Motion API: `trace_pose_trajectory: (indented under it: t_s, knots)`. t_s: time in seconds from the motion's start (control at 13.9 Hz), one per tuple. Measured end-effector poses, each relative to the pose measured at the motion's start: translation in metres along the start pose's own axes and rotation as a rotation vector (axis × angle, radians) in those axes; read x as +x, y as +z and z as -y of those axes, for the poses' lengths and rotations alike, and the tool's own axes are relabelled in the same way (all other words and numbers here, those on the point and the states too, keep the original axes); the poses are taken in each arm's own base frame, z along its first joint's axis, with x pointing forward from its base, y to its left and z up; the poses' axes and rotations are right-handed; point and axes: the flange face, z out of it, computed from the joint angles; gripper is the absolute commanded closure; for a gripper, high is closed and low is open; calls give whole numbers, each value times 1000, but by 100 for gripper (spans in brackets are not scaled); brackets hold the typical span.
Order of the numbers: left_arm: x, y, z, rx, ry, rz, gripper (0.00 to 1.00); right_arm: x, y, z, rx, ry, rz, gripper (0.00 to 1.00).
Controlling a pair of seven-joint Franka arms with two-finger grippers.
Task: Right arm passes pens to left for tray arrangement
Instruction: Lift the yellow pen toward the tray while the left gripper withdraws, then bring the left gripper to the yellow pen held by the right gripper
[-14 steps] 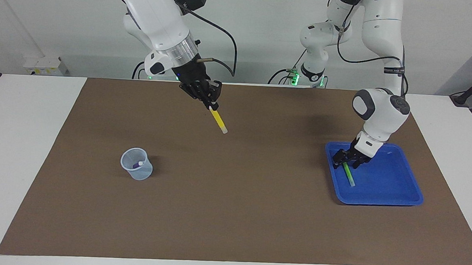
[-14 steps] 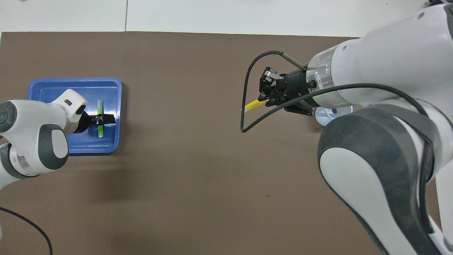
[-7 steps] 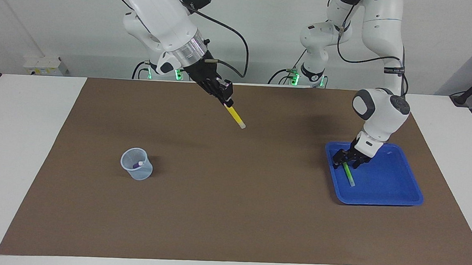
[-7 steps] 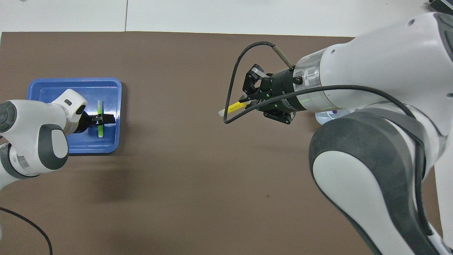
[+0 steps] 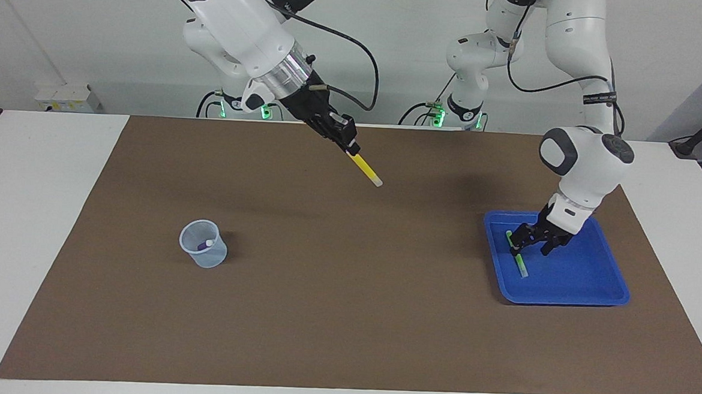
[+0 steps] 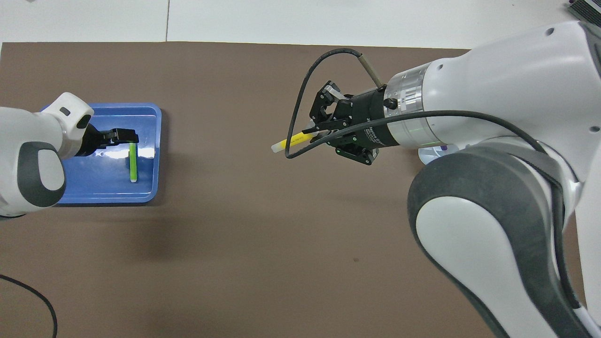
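My right gripper [image 5: 349, 148] is shut on the yellow pen [image 5: 365, 170], held slanting in the air over the mat's middle, whitish end lowest. From overhead the right gripper [image 6: 320, 133] holds the yellow pen [image 6: 292, 142] pointing toward the left arm's end. The green pen [image 5: 519, 261] lies flat in the blue tray [image 5: 584, 276], along the rim toward the right arm's end. My left gripper [image 5: 532, 241] hangs open just over that pen's upper end, holding nothing. Overhead, the left gripper [image 6: 126, 136] is above the green pen [image 6: 133, 162] in the tray [image 6: 94, 185]. The purple pen [image 5: 206, 244] stands in a cup.
A small translucent cup [image 5: 203, 244] stands on the brown mat [image 5: 345, 317] toward the right arm's end; overhead, my right arm hides most of the cup [image 6: 429, 154]. White table [image 5: 38, 204] surrounds the mat.
My right arm has swung the yellow pen toward the left arm's end. My left gripper has lifted and drawn back off the green pen, which stays in the tray.
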Motion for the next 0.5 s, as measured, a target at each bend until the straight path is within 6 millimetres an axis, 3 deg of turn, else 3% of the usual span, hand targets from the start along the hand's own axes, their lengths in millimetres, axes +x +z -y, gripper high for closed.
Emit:
trace_pose_trajectory:
  t_s: [0.22, 0.5]
  knots:
    - [10, -39, -15, -11, -148, 97, 1, -8, 5, 7, 44, -6, -12, 100]
    - [-7, -90, -43, -28, -258, 177, 0, -31, 20, 15, 68, 14, -10, 100]
